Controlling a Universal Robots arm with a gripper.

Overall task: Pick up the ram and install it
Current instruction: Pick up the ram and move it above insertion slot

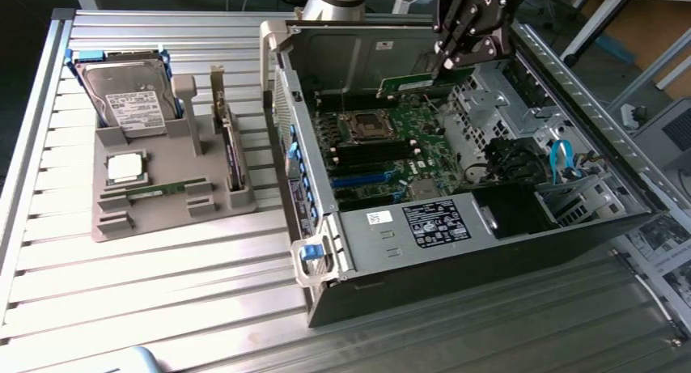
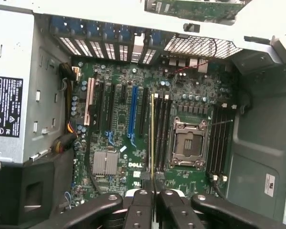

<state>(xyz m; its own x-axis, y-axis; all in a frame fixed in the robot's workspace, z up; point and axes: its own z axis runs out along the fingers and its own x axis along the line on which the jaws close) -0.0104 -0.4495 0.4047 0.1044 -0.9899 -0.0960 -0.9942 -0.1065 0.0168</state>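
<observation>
My hand (image 1: 448,67), pinched narrow on the ram (image 2: 152,138), hangs over the open computer (image 1: 464,260); the stick lies lengthwise along the memory slots (image 2: 163,133) beneath.

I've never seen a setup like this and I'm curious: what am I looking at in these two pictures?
A robot arm's gripper hangs over an open computer case on a slatted metal table. One picture comes from a camera off the arm. The other looks from the wrist, past the gripper's black fingers, at the green main board. The gripper is shut on a thin green memory stick, seen edge-on. Beside the case, a grey holder carries a hard drive and a square silver chip.
</observation>
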